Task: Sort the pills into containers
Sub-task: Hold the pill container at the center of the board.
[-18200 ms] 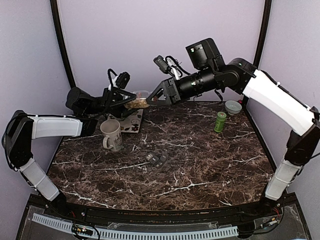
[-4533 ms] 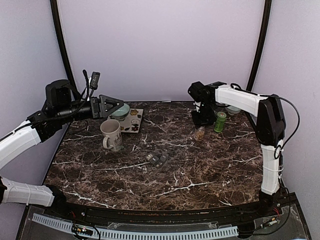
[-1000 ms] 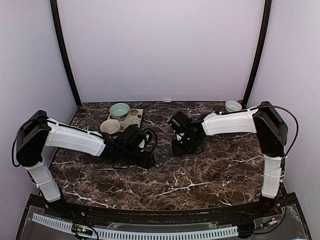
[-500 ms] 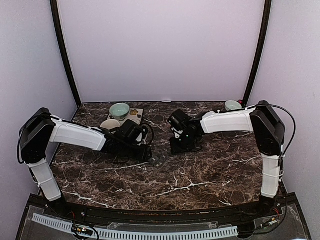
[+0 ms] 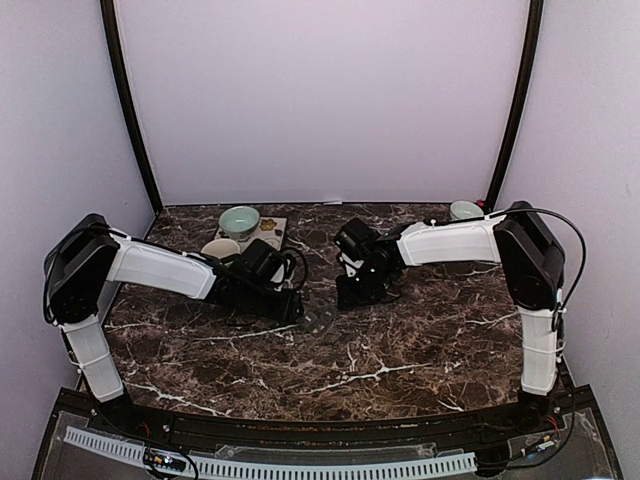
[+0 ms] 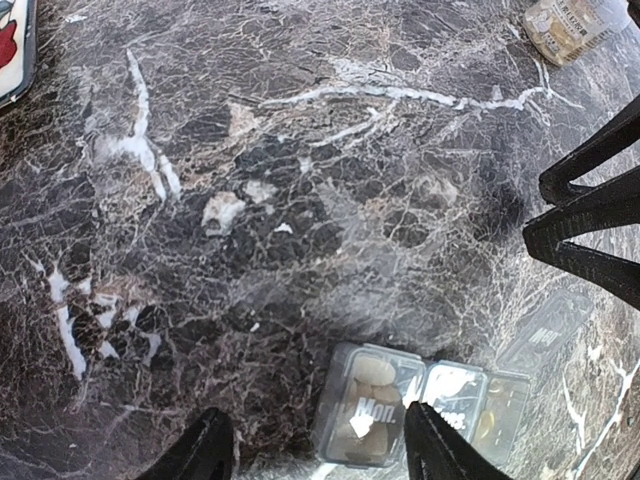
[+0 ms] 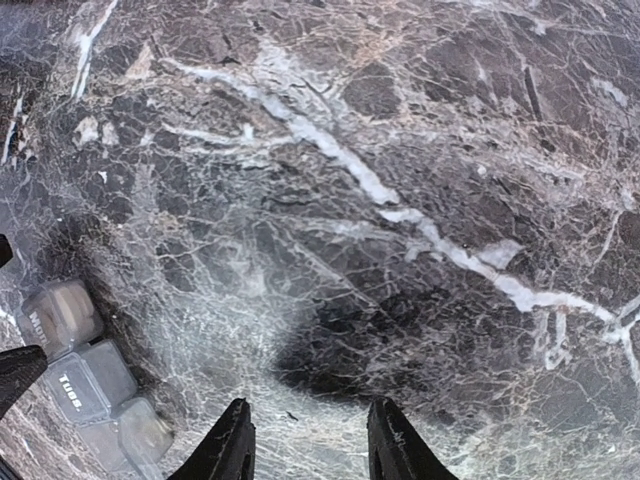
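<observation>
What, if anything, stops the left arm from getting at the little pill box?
Probably nothing, so yes. The left gripper hangs open just above the pill box, one end compartment lying between its fingers, with nothing else in the way.

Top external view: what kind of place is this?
Probably an enclosed robot test cell, not a home: plain lilac walls with black frame posts, a marble-look tabletop, and left arm and right arm at a pill organiser.
</observation>
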`<state>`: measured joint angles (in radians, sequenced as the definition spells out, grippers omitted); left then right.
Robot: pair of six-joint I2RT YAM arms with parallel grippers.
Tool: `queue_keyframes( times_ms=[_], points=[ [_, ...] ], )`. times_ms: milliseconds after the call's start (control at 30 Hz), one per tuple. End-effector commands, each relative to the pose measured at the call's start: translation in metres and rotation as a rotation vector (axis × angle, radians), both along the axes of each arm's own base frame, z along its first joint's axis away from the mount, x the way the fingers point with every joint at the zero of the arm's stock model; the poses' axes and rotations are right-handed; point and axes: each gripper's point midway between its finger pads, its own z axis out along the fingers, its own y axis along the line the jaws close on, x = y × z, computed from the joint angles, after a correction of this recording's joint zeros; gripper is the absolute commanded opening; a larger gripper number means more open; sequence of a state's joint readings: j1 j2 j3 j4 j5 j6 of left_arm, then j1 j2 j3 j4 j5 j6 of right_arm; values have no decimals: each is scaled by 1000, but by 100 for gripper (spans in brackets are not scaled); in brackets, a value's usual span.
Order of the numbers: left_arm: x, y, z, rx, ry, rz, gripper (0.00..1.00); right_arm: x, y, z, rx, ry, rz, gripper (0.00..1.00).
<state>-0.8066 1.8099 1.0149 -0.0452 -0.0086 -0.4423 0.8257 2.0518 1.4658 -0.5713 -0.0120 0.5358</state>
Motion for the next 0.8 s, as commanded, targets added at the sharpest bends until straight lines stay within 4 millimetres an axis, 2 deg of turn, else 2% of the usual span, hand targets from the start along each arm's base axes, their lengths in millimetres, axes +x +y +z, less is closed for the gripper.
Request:
queue_keyframes(
  times_ms=[0,767],
  points=[
    [6,-6,11,-26,-21,-17,62,4,9,10,45,-6,10,40],
    [2,-11,3,-36,13,-51,61,-3,18,14,77,16,32,39]
  ],
)
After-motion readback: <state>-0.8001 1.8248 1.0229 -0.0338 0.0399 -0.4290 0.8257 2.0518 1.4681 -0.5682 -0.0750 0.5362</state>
